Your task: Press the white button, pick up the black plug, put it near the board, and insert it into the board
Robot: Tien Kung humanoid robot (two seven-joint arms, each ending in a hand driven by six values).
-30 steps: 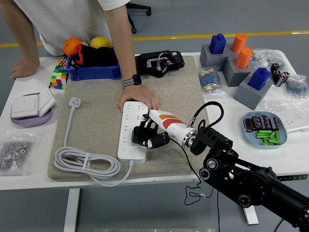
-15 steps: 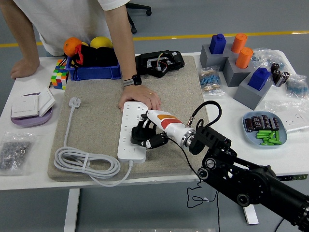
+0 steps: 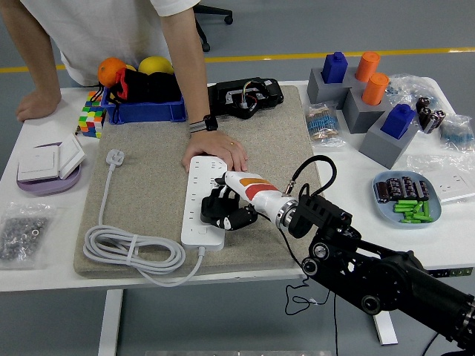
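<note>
Robot hand (image 3: 225, 210), the right one, sits centre frame over the right edge of the white power strip (image 3: 203, 200), dark fingers curled around what looks like the black plug (image 3: 217, 205); the plug is mostly hidden inside the grip, so its prongs can't be seen. Left arm not in sight.

Judgement: insertion step. To do it well, prongs should be squared over one socket and pushed straight down, wrist level, without dragging the strip sideways.

A person's hand (image 3: 217, 153) presses flat on the strip's upper end, just above the fingers, which should steady it but leaves little room there.

Around: grey mat (image 3: 148, 185) under the strip, its white cord (image 3: 130, 252) coiled lower left, white plug (image 3: 114, 157) lying left. Blue bin (image 3: 145, 111) upper left, blue dish (image 3: 407, 199) right of the bench (image 3: 37, 245), well clear.
</note>
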